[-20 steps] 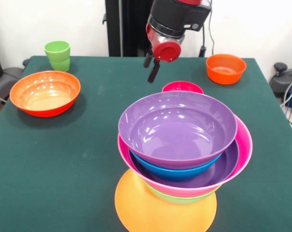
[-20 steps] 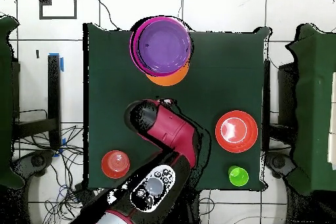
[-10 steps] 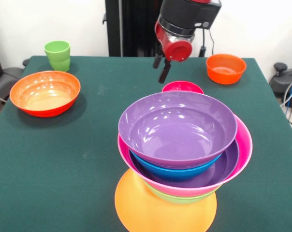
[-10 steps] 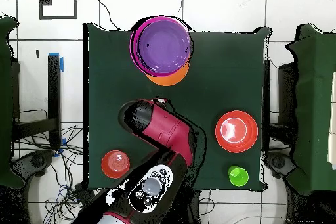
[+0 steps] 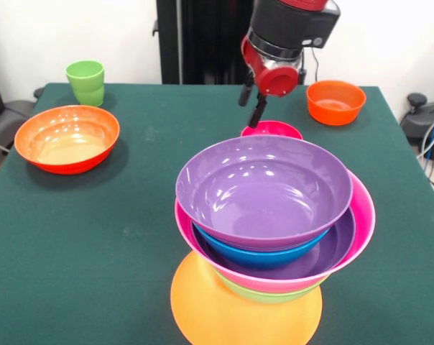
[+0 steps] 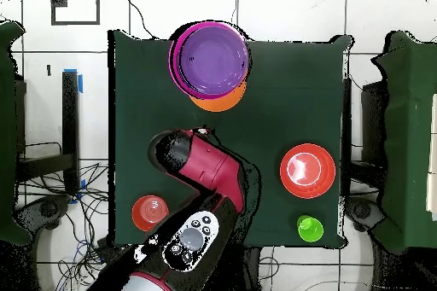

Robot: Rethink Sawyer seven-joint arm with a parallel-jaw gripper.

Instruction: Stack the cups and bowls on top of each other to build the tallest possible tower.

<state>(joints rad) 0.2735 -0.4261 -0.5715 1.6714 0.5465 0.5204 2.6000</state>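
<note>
Bowls and cup sit before you on the dark green table [image 5: 95, 237] as the gripper [image 5: 251, 106] hangs empty above the small magenta-red plastic bowl [image 5: 271, 130], its two dark fingers [image 5: 258, 113] apart and clear of the rim. Just in front of that bowl, at the near edge, stands the multicoloured tower of nested plastic bowls [image 5: 271, 215]: purple on top, then blue, purple, pink and green, on an upturned orange base. Off to one side a small red-orange bowl [image 5: 335, 101] rests near the far corner. Across the table you see a wide red-orange bowl [image 5: 67, 138] and, behind it, the light-green plastic tumbler [image 5: 86, 82].
</note>
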